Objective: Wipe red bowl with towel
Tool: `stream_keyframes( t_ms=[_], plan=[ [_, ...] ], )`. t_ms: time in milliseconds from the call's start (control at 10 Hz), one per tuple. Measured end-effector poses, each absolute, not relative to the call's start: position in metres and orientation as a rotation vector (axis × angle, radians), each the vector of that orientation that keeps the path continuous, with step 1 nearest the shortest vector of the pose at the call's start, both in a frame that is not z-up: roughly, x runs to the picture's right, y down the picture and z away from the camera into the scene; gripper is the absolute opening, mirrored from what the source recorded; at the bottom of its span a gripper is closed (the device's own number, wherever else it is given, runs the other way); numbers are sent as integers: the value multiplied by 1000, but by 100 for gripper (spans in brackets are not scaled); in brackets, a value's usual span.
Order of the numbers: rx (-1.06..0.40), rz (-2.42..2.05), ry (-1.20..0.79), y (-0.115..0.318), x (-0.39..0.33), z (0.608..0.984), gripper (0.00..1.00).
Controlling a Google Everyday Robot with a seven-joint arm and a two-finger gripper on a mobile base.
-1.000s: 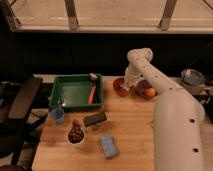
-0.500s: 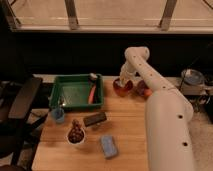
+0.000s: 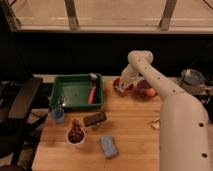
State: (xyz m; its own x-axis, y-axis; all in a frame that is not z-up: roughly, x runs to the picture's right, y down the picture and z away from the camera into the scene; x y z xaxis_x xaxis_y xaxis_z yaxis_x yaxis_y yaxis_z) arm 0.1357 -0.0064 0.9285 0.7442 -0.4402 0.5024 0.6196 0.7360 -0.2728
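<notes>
Orange-red and glossy, the small round red bowl (image 3: 121, 85) sits near the far edge of the wooden desk (image 3: 131, 131), just right of the green rectangular plastic tray (image 3: 76, 91). The robot's white arm (image 3: 165, 100) reaches in from the near right corner and bends down over that bowl, so that the gripper (image 3: 121, 86) hangs right at the bowl's mouth. Its claw is closed together, and a scrap of pale blue-grey towel (image 3: 120, 88) shows beneath it inside the bowl (whether the fingers actually pinch the cloth cannot be told from this angle).

Just right of the red bowl, partly behind the arm, stands a darker purple bowl (image 3: 146, 88) with something orange in it. The tray holds an orange-handled brush (image 3: 92, 91) lying along its right side.

Along the left edge of the desk is a small blue cup (image 3: 58, 115). Nearer the front sit a small white bowl with brown contents (image 3: 75, 134), a dark rectangular block (image 3: 94, 119) and a blue rectangular sponge (image 3: 108, 146), the sponge closest to the near edge. A black office chair (image 3: 20, 107) stands beside the desk's left edge, and a grey metal pot (image 3: 191, 80) rests off past its far right corner.
</notes>
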Motion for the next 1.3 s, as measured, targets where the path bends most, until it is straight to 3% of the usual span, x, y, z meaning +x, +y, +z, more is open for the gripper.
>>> stream_keyframes(
  t_ms=[500,900,1300],
  plan=[
    [-478,-574,-326,-14,181,931,0],
    [-448,-606,-358,-40,151,963,0],
    [-404,-616,-448,-37,114,967,0]
  ],
)
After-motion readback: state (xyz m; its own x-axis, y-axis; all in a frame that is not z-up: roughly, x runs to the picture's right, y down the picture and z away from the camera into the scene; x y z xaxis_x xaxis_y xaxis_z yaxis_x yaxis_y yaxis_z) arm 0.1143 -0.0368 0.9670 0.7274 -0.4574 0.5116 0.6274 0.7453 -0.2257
